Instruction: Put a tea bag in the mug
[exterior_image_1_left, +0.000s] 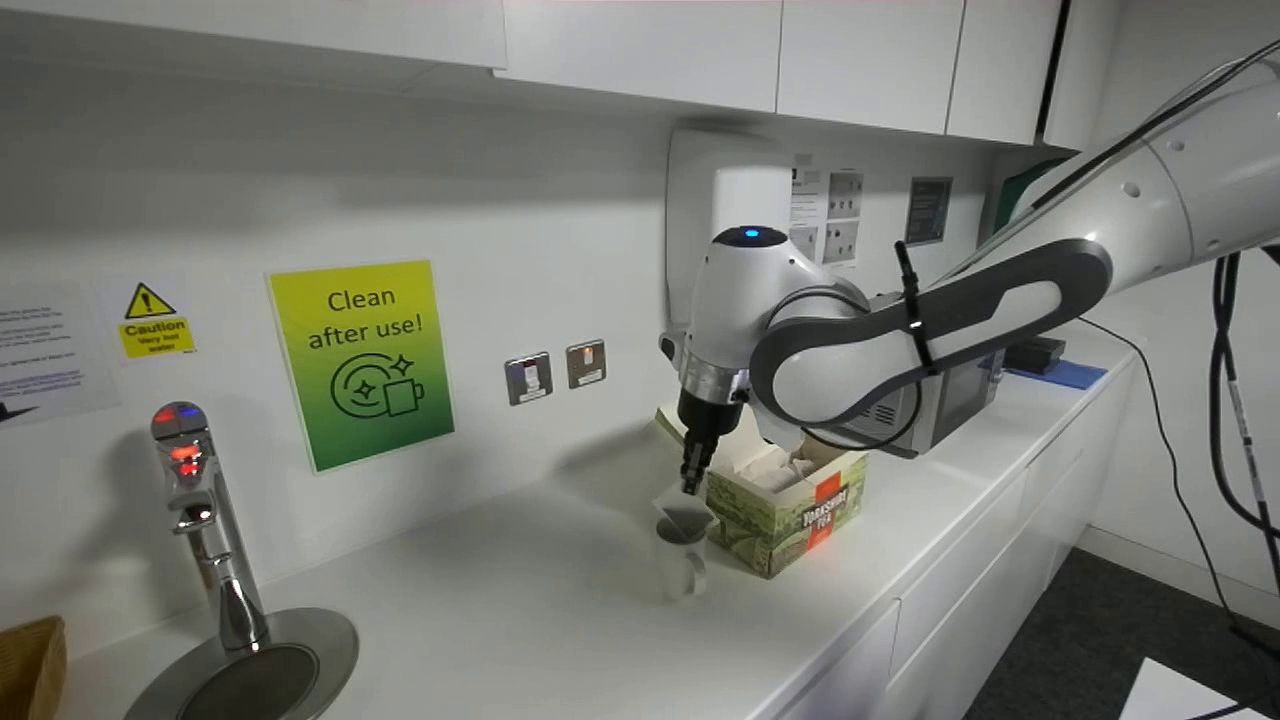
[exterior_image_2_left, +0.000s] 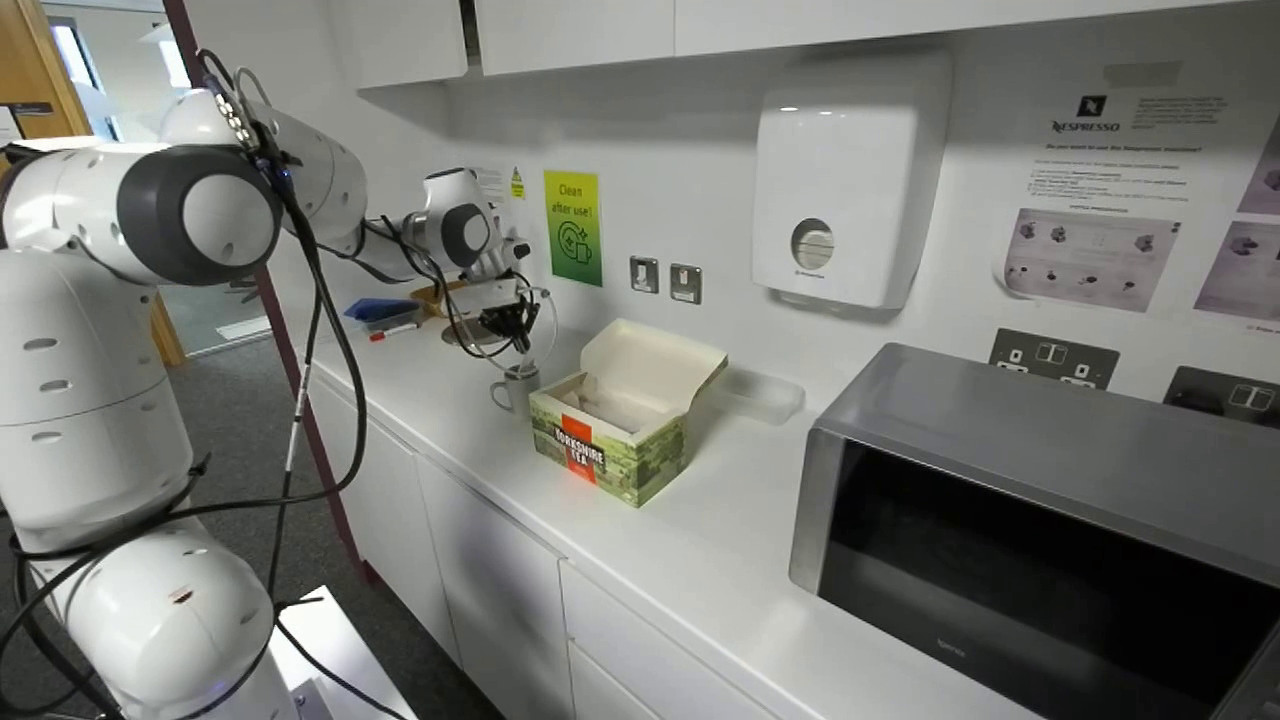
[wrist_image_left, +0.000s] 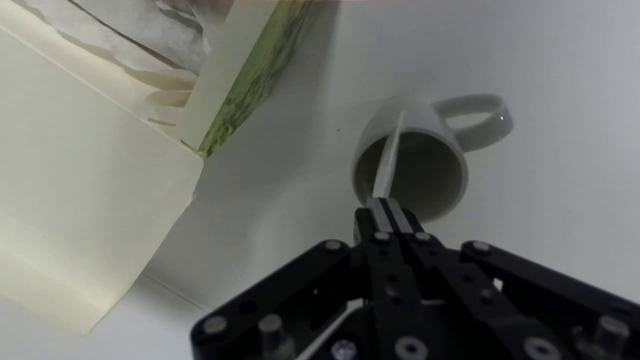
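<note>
In an exterior view. Mug (exterior_image_1_left: 668, 575), white, single handle: upright on the desk (exterior_image_1_left: 480, 600), below the jaws; interior shaded. Tea bag (exterior_image_1_left: 685, 508), pale, one: hung from the jaws at the mug's mouth; whether its lower corner dips past the rim, I cannot tell. Box (exterior_image_1_left: 740, 522), cardboard, printed "Yorkshire Tea", lid raised: just beside the jaws; holds a heap of pale bags (exterior_image_1_left: 778, 470). Basket (exterior_image_1_left: 33, 655), woven: well apart from the jaws; contents out of my sight.

In an exterior view. Mug (exterior_image_2_left: 518, 393): beneath the jaws, handle turned away from the box (exterior_image_2_left: 650, 465). Tea bag: too small to make out clearly. Clear tub (exterior_image_2_left: 770, 393): past the box from the jaws; contents unclear.

In the wrist view. Jaws: tips almost together, clenched on the tea bag (wrist_image_left: 387, 167), seen edge-on across the mug's mouth. Mug (wrist_image_left: 425, 119): just ahead of the jaws; whether the tips touch its rim, I cannot tell. Box (wrist_image_left: 246, 87): ahead and to the left of the jaws, apart from the mug; pale bags (wrist_image_left: 142, 32) inside, partly in frame.
</note>
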